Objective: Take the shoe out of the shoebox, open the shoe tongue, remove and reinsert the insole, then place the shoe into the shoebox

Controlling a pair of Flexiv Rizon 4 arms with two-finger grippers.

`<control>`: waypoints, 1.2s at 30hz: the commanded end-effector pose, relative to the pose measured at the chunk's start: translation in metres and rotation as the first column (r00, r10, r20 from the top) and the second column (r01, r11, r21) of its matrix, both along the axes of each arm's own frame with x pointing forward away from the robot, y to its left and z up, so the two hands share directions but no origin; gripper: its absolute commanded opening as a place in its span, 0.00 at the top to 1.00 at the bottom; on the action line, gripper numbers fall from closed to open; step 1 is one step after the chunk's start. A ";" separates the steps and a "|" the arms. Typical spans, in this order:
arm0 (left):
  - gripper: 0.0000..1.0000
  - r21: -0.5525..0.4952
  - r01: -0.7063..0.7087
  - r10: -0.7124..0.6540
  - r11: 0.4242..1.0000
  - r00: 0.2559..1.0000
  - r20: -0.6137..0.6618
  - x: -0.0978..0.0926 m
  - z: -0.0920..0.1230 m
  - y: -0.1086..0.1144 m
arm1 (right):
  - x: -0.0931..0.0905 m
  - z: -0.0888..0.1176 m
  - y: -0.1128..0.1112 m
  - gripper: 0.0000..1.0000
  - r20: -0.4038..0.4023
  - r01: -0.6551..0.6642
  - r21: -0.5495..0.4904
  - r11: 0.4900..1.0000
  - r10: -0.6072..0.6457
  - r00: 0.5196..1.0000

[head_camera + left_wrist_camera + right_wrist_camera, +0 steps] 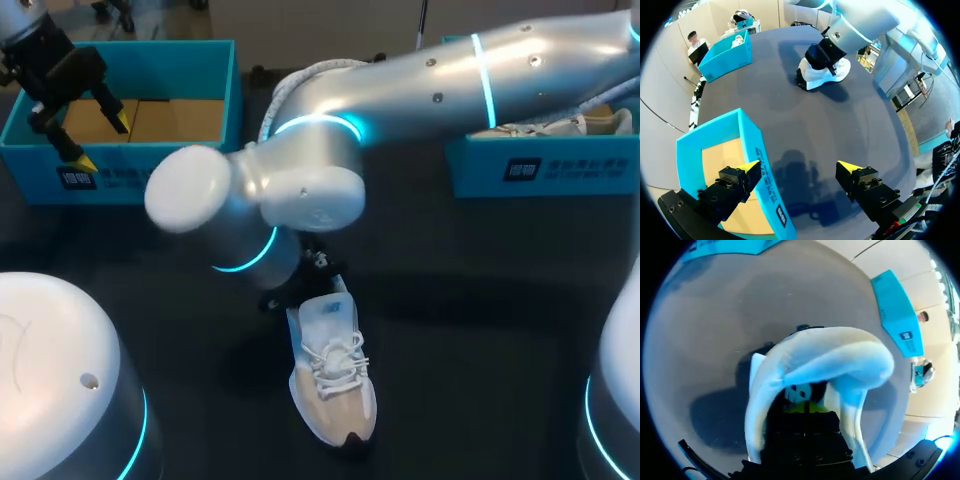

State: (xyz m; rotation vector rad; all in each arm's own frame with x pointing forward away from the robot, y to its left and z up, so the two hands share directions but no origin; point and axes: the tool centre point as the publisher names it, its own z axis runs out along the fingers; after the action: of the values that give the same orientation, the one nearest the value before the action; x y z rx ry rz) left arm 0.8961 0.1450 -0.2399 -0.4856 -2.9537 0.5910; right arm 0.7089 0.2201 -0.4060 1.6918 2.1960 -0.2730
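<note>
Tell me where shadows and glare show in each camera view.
Head view: highlights gleam on the silver right arm, which hides part of the white mesh sneaker. Left wrist view: the left gripper casts a shadow on the dark table. Right wrist view: the sneaker shadows the table.

dark label (77,178) on shoebox (160,48), print illegible

Shoe (333,385): white upper, white laces, beige toe panel. Shoebox (150,48): turquoise walls, tan cardboard floor. Table (480,300): plain dark grey. Right arm (430,75): silver with glowing cyan rings. Left pincer (799,166): black with bright yellow tips.
</note>
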 end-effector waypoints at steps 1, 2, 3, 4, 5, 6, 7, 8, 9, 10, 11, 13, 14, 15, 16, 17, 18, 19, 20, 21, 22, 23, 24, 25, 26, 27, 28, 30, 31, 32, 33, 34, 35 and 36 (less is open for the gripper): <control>0.00 0.002 0.000 0.000 1.000 1.000 0.003 -0.001 0.000 0.000 | -0.004 -0.015 -0.009 1.00 -0.039 -0.003 0.117 0.993 0.007 0.999; 0.00 0.002 0.000 0.000 1.000 1.000 0.003 -0.001 0.000 0.000 | -0.006 -0.011 -0.010 1.00 -0.026 0.001 0.128 0.992 0.002 1.000; 0.00 0.002 0.000 0.000 1.000 1.000 0.003 -0.001 0.000 0.000 | -0.008 -0.007 -0.012 1.00 -0.024 0.006 0.128 0.992 -0.002 1.000; 0.00 0.002 0.000 0.000 1.000 1.000 0.003 -0.001 0.000 0.000 | -0.009 -0.004 -0.015 1.00 -0.020 0.010 0.129 0.992 -0.007 1.000; 0.00 0.002 0.000 0.000 1.000 1.000 0.003 -0.001 0.000 0.000 | -0.009 0.002 -0.017 1.00 -0.001 0.011 0.135 0.991 -0.011 1.000; 0.00 0.002 0.000 0.000 1.000 1.000 0.003 -0.001 0.000 0.000 | -0.010 0.008 -0.017 1.00 0.004 0.010 0.133 0.991 -0.011 1.000; 0.00 0.002 0.000 0.000 1.000 1.000 0.003 -0.001 0.000 0.000 | -0.010 0.014 -0.018 1.00 0.008 0.011 0.132 0.991 -0.012 1.000; 0.00 0.002 0.000 0.000 1.000 1.000 0.003 -0.001 0.000 0.000 | -0.009 0.018 -0.019 1.00 0.024 0.007 0.140 0.990 -0.011 1.000; 0.00 0.002 0.000 0.000 1.000 1.000 0.003 -0.001 0.000 0.000 | -0.009 0.023 -0.018 1.00 0.036 0.001 0.138 0.990 -0.006 0.999; 0.00 0.002 0.000 0.000 1.000 1.000 0.003 -0.001 0.000 0.000 | -0.008 0.027 -0.018 1.00 0.039 -0.001 0.133 0.991 -0.004 0.999; 0.00 0.002 0.000 0.000 1.000 1.000 0.003 -0.001 0.000 0.000 | -0.008 0.030 -0.017 1.00 0.052 -0.007 0.145 0.989 0.000 0.999; 0.00 0.002 0.000 0.000 1.000 1.000 0.003 -0.001 0.000 0.000 | -0.007 0.036 -0.016 1.00 0.063 -0.013 0.155 0.988 0.003 0.998; 0.00 0.002 0.000 0.000 1.000 1.000 0.003 -0.001 0.000 0.000 | -0.006 0.036 -0.015 1.00 0.068 -0.017 0.170 0.985 0.005 0.998; 0.00 0.002 0.000 0.000 1.000 1.000 0.003 -0.001 0.000 0.000 | -0.006 0.037 -0.015 1.00 0.071 -0.020 0.187 0.982 0.007 0.997; 0.00 0.002 0.000 0.000 1.000 1.000 0.003 -0.001 0.000 0.000 | -0.005 0.037 -0.014 1.00 0.068 -0.029 0.203 0.979 0.016 0.998; 0.00 0.002 0.000 0.000 1.000 1.000 0.003 -0.001 0.000 0.000 | -0.004 0.036 -0.013 1.00 0.065 -0.027 0.214 0.976 0.013 0.998; 0.00 0.002 0.000 0.000 1.000 1.000 0.003 -0.001 0.000 0.000 | -0.004 0.035 -0.012 1.00 0.061 -0.032 0.223 0.974 0.019 0.998; 0.00 0.002 0.000 0.000 1.000 1.000 0.003 -0.001 0.000 0.000 | -0.003 0.034 -0.010 1.00 0.060 -0.040 0.230 0.972 0.027 0.998; 0.00 0.002 0.000 0.000 1.000 1.000 0.003 -0.001 0.000 0.000 | -0.003 0.031 -0.009 1.00 0.054 -0.043 0.236 0.971 0.031 0.998; 0.00 0.002 0.000 0.000 1.000 1.000 0.003 -0.001 0.000 0.000 | -0.002 0.029 -0.008 1.00 0.050 -0.048 0.246 0.968 0.037 0.998; 0.00 0.002 0.000 0.000 1.000 1.000 0.003 -0.001 0.000 0.000 | -0.002 0.025 -0.006 1.00 0.047 -0.049 0.247 0.968 0.039 0.998; 0.00 0.002 0.000 0.000 1.000 1.000 0.003 -0.001 0.000 0.000 | -0.001 0.022 -0.005 1.00 0.041 -0.051 0.242 0.969 0.043 0.998; 0.00 0.002 0.000 0.000 1.000 1.000 0.003 -0.001 0.000 0.000 | -0.001 0.020 -0.004 1.00 0.039 -0.060 0.250 0.967 0.052 0.998; 0.00 0.002 0.000 0.000 1.000 1.000 0.003 -0.001 0.000 0.000 | -0.001 0.017 -0.003 1.00 0.037 -0.061 0.247 0.967 0.054 0.998; 0.00 0.002 0.000 0.000 1.000 1.000 0.003 -0.001 0.000 0.000 | 0.000 0.014 -0.003 1.00 0.023 -0.059 0.235 0.970 0.056 0.998; 0.00 0.002 0.000 0.000 1.000 1.000 0.003 -0.001 0.000 0.000 | 0.000 0.010 -0.003 1.00 0.014 -0.062 0.241 0.969 0.060 0.998; 0.00 0.002 0.000 0.000 1.000 1.000 0.003 -0.001 0.000 0.000 | 0.000 0.006 -0.003 1.00 0.006 -0.060 0.250 0.966 0.060 0.998; 0.00 0.002 0.000 0.000 1.000 1.000 0.003 -0.001 0.000 0.000 | 0.000 -0.001 -0.004 1.00 -0.022 -0.057 0.263 0.963 0.065 0.998; 0.00 0.002 0.000 0.000 1.000 1.000 0.003 -0.001 0.000 0.000 | -0.001 -0.004 -0.004 1.00 -0.035 -0.051 0.267 0.962 0.062 0.997; 0.00 0.002 0.000 0.000 1.000 1.000 0.003 -0.001 0.000 0.000 | -0.003 -0.006 -0.004 1.00 -0.044 -0.049 0.264 0.963 0.063 0.997; 0.00 0.002 0.000 0.000 1.000 1.000 0.003 -0.001 0.000 0.000 | -0.006 -0.006 -0.003 1.00 -0.047 -0.049 0.264 0.963 0.064 0.997; 0.00 0.002 0.000 0.000 1.000 1.000 0.003 -0.001 0.000 0.000 | -0.009 -0.007 -0.003 1.00 -0.057 -0.046 0.266 0.963 0.063 0.996; 0.00 0.002 0.000 0.000 1.000 1.000 0.003 -0.001 0.000 0.000 | -0.012 -0.007 -0.003 1.00 -0.060 -0.044 0.265 0.963 0.062 0.996; 0.00 0.002 0.000 0.000 1.000 1.000 0.003 -0.001 0.000 0.000 | -0.015 -0.007 -0.004 1.00 -0.063 -0.043 0.268 0.963 0.062 0.996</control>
State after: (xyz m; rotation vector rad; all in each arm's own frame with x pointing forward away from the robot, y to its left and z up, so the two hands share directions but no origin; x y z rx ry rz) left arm 0.8961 0.1451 -0.2400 -0.4854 -2.9538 0.5910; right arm 0.6993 0.2185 -0.4050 1.7768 2.4095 -0.0334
